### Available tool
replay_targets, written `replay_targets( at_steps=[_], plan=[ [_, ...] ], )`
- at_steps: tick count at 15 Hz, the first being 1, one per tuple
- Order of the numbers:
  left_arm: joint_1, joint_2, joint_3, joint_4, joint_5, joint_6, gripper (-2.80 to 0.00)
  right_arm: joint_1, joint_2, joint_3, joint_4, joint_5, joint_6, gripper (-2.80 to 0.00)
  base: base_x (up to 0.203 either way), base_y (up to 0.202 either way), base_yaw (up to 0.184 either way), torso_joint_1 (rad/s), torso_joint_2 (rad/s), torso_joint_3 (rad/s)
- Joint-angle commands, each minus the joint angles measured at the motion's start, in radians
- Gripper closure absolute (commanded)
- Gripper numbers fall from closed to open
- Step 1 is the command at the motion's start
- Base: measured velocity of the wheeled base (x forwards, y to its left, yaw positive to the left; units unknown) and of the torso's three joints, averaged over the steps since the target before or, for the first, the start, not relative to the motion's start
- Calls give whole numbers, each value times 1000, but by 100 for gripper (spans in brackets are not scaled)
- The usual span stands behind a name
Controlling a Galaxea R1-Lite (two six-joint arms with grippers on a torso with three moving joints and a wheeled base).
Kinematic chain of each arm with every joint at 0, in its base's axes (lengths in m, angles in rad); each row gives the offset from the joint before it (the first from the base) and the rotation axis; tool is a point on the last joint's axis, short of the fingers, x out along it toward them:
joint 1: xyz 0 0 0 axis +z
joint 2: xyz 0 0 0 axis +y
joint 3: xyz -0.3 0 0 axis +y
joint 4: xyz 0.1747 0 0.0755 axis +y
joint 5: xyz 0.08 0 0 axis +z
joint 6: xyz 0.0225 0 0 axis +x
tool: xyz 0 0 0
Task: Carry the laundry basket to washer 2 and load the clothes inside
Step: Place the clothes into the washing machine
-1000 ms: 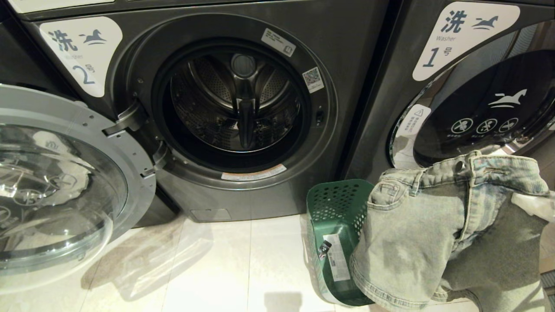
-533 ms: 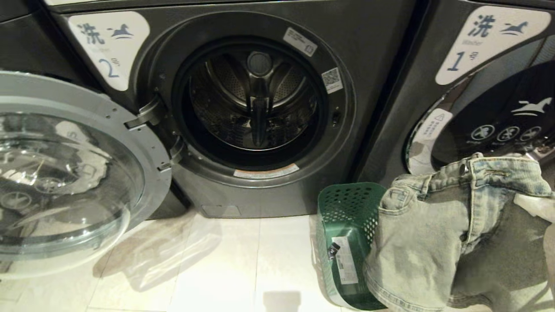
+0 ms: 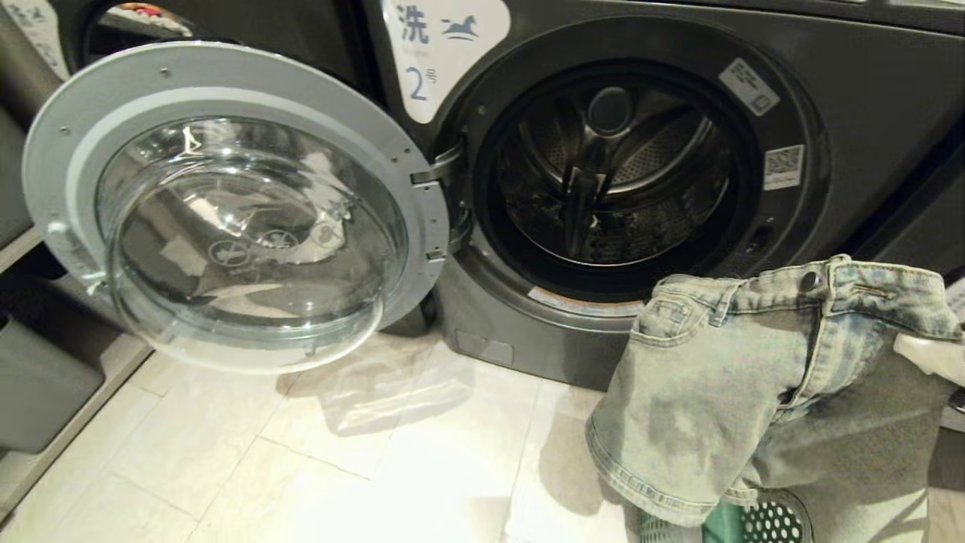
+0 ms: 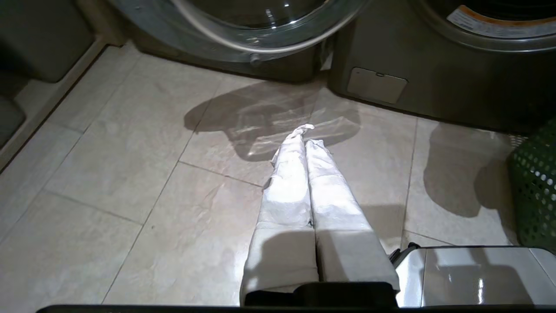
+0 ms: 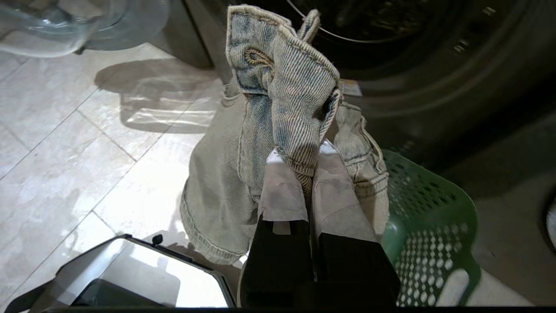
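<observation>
The right gripper [image 5: 309,171] is pinching a pair of faded denim shorts [image 3: 716,392] by the waistband, its two wrapped fingers [image 5: 282,191] pressed tight on a bunched fold of the cloth. The shorts hang free in the air, front and a little to the right of the open drum, with the waistband button uppermost and the hemmed legs dangling toward the floor [image 3: 301,467].

Directly beneath the hanging denim sits the laundry basket [image 5: 430,226], dark green and perforated, on the pale floor tiles close against the foot of the machine. From the head view only a sliver of its rim [image 3: 754,520] shows under the shorts; what is inside it I cannot tell.

Washer 2 [image 3: 867,98] stands with its round glass door [image 3: 241,211] swung fully open to the left on its hinge, so the dark steel drum [image 3: 611,173] is exposed. The white label with the horse and the numeral 2 [image 3: 441,53] sits on the front panel just left of the opening. The drum looks dark inside and I can make out no cloth in it.

The left gripper [image 4: 304,143] hangs low over the bare floor tiles in front of the open door, its two white-wrapped fingers [image 4: 286,182] pressed together on nothing, well apart from the basket [image 4: 536,191] at the far side.
</observation>
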Motion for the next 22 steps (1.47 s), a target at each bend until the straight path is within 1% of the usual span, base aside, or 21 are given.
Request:
replay_targets(
  at_steps=[1,3,10,12,22],
  plan=[
    [-1,0,2,0,4,-2,0,-4,2,7,0,-6,1,0,0,-9,150,2,4,2],
    [1,0,2,0,4,-13,0,-9,2,16,-1,-17,1,0,-1,-2,89,2,2,5],
    [1,0,2,2,4,-14,0,-11,-14,18,2,-20,-2,0,0,0,0,0,0,0],
    [1,0,2,0,4,-11,0,-10,-17,18,2,-38,-5,0,0,0,0,0,0,0],
    [0,0,2,2,4,-7,0,-20,-26,42,0,-54,-4,0,8,0,0,0,-1,1]
  ],
)
